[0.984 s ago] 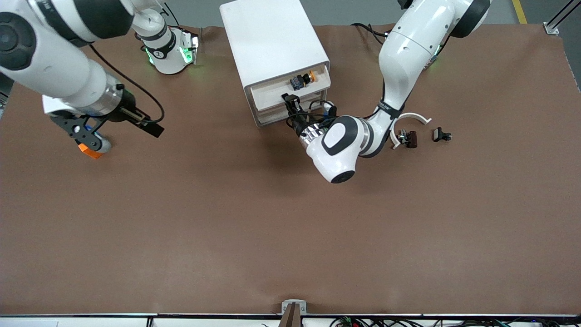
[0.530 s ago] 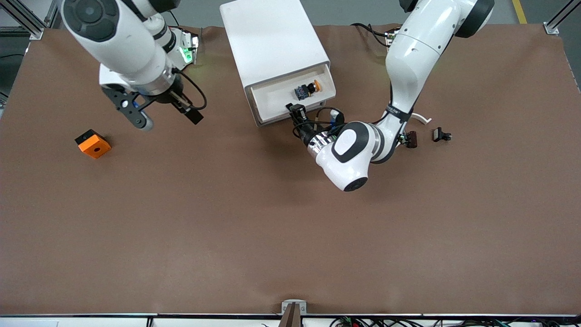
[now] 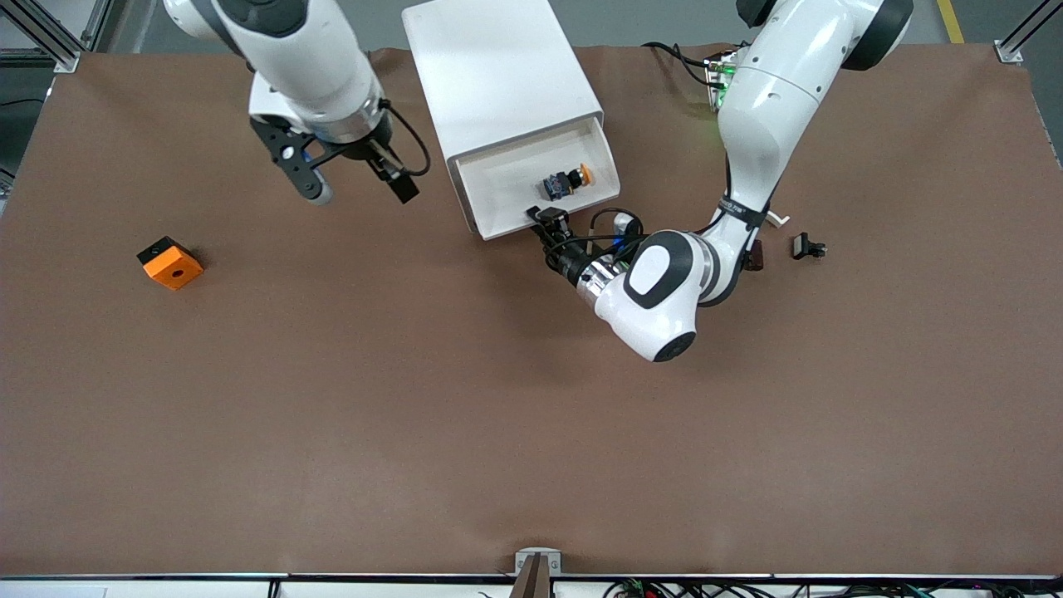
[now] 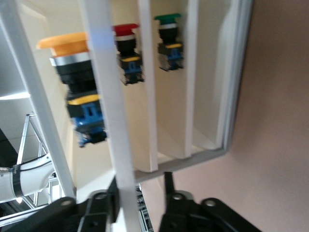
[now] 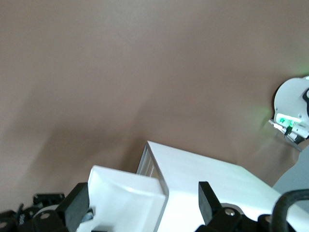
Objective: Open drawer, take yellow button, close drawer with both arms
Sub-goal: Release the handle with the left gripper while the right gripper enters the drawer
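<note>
Pulled farther out, the drawer exposes the button; left gripper opening at its front; right gripper, released, above the table. Picking and closing remain.

Setting: robotics lab bench. Two white jointed arms are mounted along one edge of a wide table covered in plain brown sheeting, with aluminium frame posts at the corners, a grey floor with a yellow line past the edge, and loose cables along the edge nearest the front camera. Only small test parts lie about: a white drawer cabinet, an orange block and black clips.
</note>
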